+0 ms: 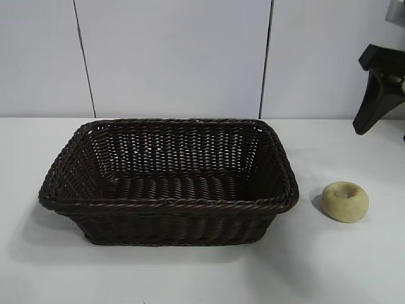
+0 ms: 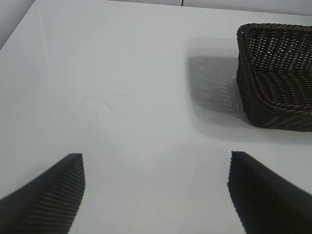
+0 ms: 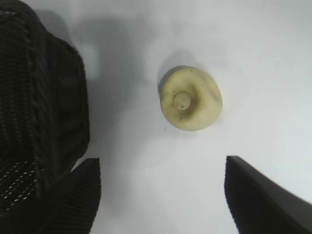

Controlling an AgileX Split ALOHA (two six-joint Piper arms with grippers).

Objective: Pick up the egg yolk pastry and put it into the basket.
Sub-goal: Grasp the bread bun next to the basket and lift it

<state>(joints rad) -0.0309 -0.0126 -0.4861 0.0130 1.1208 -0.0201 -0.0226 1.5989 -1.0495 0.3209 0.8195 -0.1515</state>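
The egg yolk pastry (image 1: 345, 201), a small pale cream bun with a dimple on top, lies on the white table just right of the basket (image 1: 168, 204). That basket is large, dark brown wicker, and nothing shows inside it. My right gripper (image 3: 162, 168) hovers open above the table, the pastry (image 3: 190, 98) lying ahead of its fingertips and apart from them, the basket's corner (image 3: 39, 107) beside one finger. The right arm (image 1: 378, 88) shows at the far right edge of the exterior view. My left gripper (image 2: 156, 163) is open over bare table, the basket's end (image 2: 273, 73) some way ahead of it.
A white panelled wall (image 1: 171, 57) stands behind the table. Bare white tabletop (image 1: 190, 272) runs along the front of the basket and around the pastry. The left arm is outside the exterior view.
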